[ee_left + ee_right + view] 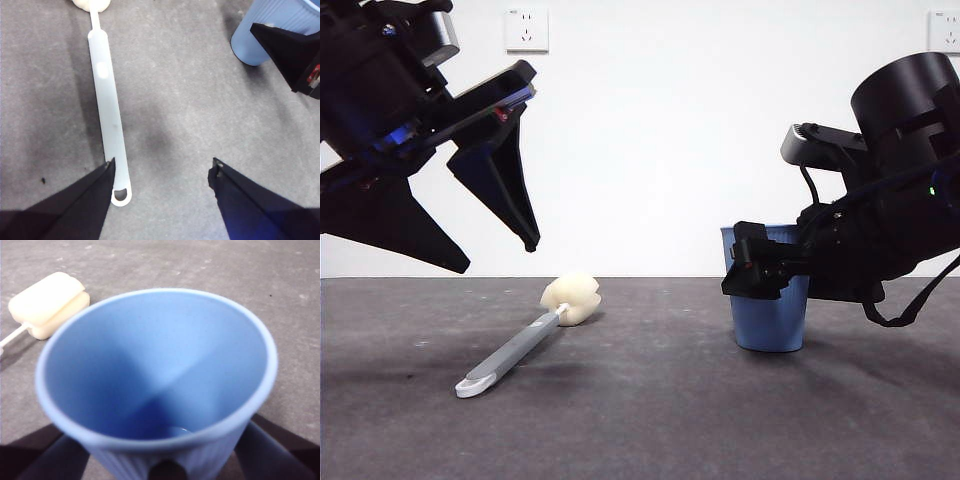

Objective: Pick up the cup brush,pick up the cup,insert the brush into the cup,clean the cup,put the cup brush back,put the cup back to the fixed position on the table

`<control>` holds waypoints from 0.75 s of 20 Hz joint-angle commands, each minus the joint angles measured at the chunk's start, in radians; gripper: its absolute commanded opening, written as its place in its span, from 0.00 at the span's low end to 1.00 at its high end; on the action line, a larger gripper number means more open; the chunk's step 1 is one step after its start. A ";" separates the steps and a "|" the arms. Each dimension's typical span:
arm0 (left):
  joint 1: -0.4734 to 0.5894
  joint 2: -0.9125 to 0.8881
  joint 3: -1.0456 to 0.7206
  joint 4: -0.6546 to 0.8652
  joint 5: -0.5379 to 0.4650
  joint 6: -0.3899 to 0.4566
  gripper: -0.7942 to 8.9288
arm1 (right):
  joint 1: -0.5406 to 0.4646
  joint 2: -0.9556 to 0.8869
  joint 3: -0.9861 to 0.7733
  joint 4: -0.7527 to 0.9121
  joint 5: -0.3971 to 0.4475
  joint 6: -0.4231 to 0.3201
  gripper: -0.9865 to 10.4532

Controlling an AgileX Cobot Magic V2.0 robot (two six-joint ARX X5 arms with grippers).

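Note:
The cup brush [520, 348] lies flat on the table [640, 420], its cream sponge head [570, 298] towards the back and its white looped end nearest me. My left gripper [498, 257] hangs open above the handle's looped end; in the left wrist view the handle [107, 100] runs beside one jaw of this gripper [163, 162]. The blue cup [770, 325] stands upright on the table at the right. My right gripper [765, 270] is opening around it, a jaw flanking each wall of the cup [155, 370]. The sponge head [47, 302] shows beyond the rim.
The left wrist view catches the cup [265, 35] and a black jaw of the right gripper [295, 55] beside it. A white wall with two sockets [526, 30] stands behind the table. Bare table separates the brush from the cup.

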 commanded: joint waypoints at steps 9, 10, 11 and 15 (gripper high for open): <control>-0.003 0.002 -0.009 0.001 -0.003 0.013 0.41 | 0.001 -0.056 -0.006 -0.035 0.003 -0.019 0.56; -0.003 0.002 -0.009 0.000 -0.003 0.013 0.41 | 0.000 -0.069 -0.006 -0.064 0.005 -0.014 0.56; -0.003 0.002 -0.009 0.000 -0.002 0.013 0.41 | 0.000 -0.085 -0.006 -0.104 0.008 -0.014 0.56; -0.003 0.002 -0.009 0.000 -0.002 0.013 0.41 | 0.000 -0.198 -0.006 -0.263 0.009 -0.016 0.56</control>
